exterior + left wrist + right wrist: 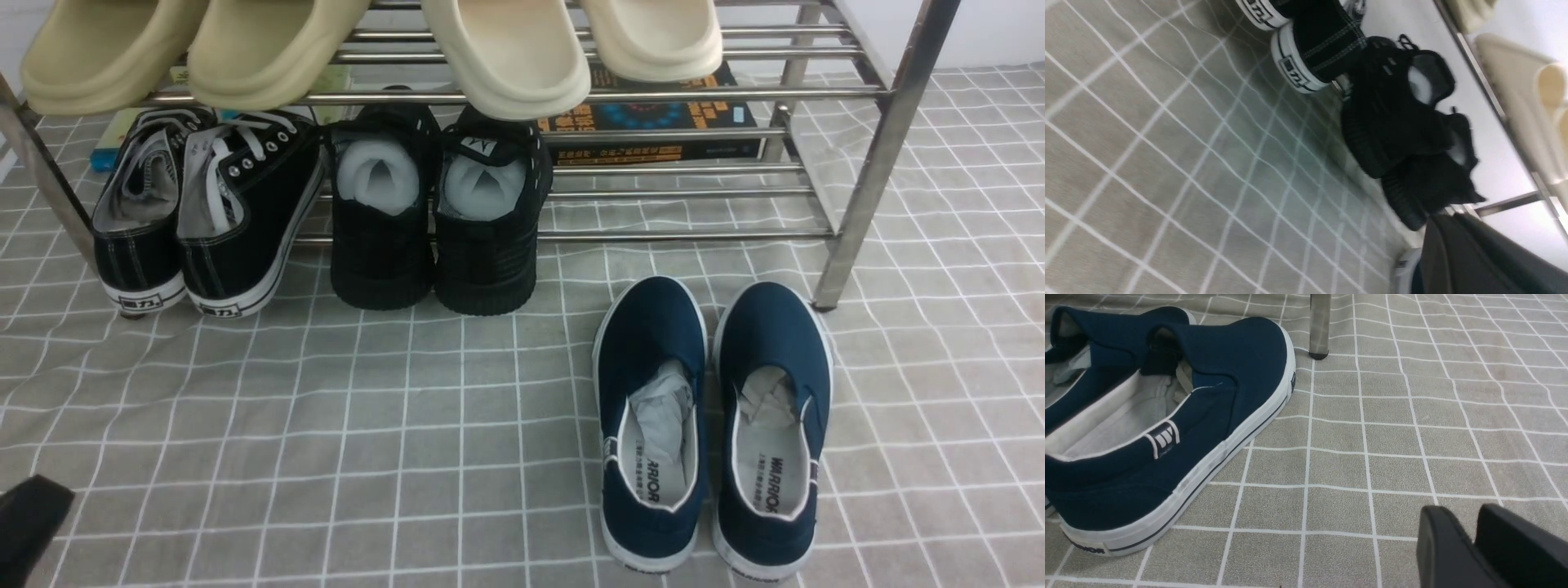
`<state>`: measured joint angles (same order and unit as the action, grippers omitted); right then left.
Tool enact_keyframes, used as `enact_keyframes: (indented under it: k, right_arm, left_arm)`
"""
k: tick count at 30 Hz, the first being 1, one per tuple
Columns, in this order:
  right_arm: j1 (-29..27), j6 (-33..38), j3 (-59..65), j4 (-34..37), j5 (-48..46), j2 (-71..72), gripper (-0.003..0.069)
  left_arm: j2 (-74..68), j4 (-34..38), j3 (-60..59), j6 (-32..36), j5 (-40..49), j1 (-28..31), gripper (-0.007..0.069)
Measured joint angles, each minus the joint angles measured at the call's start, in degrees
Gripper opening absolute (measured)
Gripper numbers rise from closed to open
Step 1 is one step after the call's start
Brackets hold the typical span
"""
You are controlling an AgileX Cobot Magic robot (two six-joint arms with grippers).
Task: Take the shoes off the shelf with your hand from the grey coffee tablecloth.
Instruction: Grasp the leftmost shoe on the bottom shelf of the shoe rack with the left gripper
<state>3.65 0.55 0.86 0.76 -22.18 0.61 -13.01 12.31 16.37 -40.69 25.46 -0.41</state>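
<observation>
Right gripper [1476, 524] jaws sit part open, empty, above open grey coffee tablecloth [1372, 457]; left gripper [28, 523] jaws: cannot tell. Shoes [208, 220] lean well ahead of left jaws, heels past shelf [890, 155] front bar.

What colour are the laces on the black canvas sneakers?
The laces are white; the front view shows them best.

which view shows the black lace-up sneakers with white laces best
The front view: both sneakers show from heel to laces at the shelf's left end, eyelets visible. The left wrist view catches only their white-soled heels, blurred. The right wrist view shows none of them, only navy slip-ons.
</observation>
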Motion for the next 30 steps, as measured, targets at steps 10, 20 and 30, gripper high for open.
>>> enact_keyframes:
  k: [10,20,30]
  right_arm:
    - [0.0,0.0,0.0,0.0,0.0,0.0,0.0164]
    - [0.0,0.0,0.0,0.0,0.0,0.0,0.018]
    - [0.0,0.0,0.0,0.0,0.0,0.0,0.0198]
  left_arm:
    - [-38.1,-19.8,25.0,-12.3,3.9,0.0,0.0163]
    - [-60.5,-25.8,42.4,-25.2,6.0,0.0,0.0452]
    - [-71.7,-39.7,45.0,-43.8,4.7,0.0,0.0469]
